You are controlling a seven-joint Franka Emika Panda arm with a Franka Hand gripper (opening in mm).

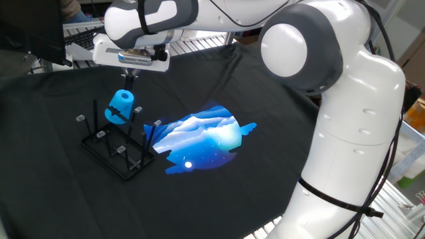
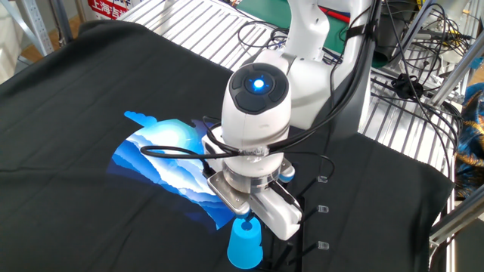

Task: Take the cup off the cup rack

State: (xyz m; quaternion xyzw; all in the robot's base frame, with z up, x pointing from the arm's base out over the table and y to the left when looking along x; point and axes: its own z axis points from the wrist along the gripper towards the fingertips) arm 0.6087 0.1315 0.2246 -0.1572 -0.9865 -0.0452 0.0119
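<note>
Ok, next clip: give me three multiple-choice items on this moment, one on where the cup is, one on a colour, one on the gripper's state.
1. Where is the cup?
A. On a peg of the cup rack
B. Flat on the printed cloth
C. Lifted clear in the gripper

2. What colour is the cup?
A. Red
B. Sky blue
C. White

3. How does the gripper stand to the cup?
A. Shut on it and raised
B. Just above it, not holding it
C. Far off at the table edge

Answers: 1 A, it sits tilted on a rack peg; 2 B, it is bright blue in both views; 3 B, the gripper tips hang just over the cup's top.
</note>
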